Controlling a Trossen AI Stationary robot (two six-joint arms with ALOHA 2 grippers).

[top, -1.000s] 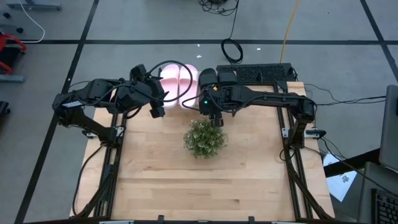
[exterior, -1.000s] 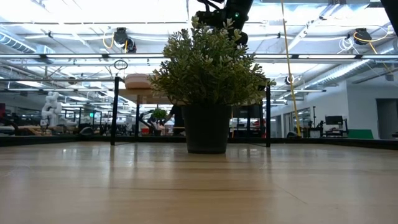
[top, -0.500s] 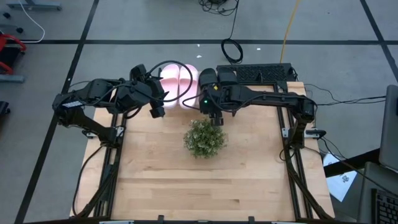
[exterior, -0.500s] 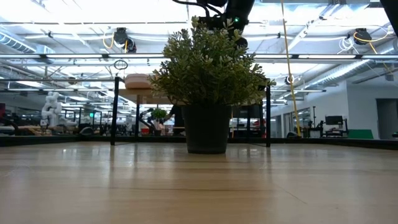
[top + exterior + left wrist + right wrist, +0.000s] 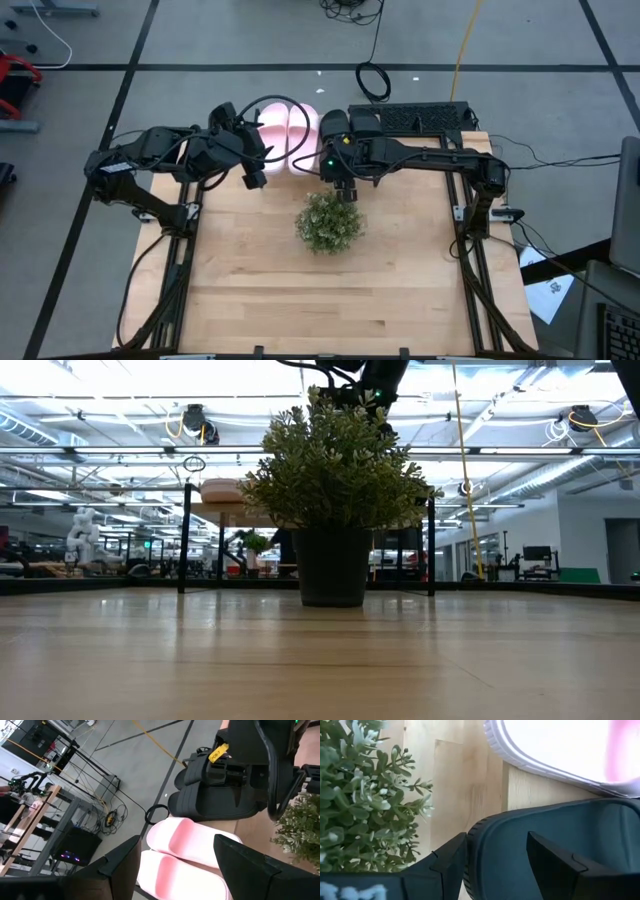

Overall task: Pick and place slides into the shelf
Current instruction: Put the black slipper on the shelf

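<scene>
The pink slides (image 5: 290,135) (image 5: 185,850) lie side by side on the shelf (image 5: 225,510) at the table's far edge. The black slides (image 5: 215,802) lie just to their right. My right gripper (image 5: 345,190) (image 5: 496,837) is open and low over the end of one black slide (image 5: 560,830). That slide rests on the shelf plank (image 5: 540,790) next to a pink slide (image 5: 555,745). My left gripper (image 5: 255,178) (image 5: 177,840) is open in the air on the near-left side of the pink pair and touches nothing. My right gripper stands over the black slide's rounded end (image 5: 480,832). One finger (image 5: 450,860) is outside the rim and the other (image 5: 555,865) is over the footbed. I cannot tell whether either finger touches it.
A potted plant (image 5: 328,222) (image 5: 335,470) stands mid-table, close below and in front of my right gripper, and hides much of the shelf in the low view. The shelf's black legs (image 5: 185,540) stand behind it. Bare tabletop (image 5: 320,300) lies toward the near edge.
In the low view my right arm has stayed about where it was above the plant. Both grippers and the slides otherwise stay where they were.
</scene>
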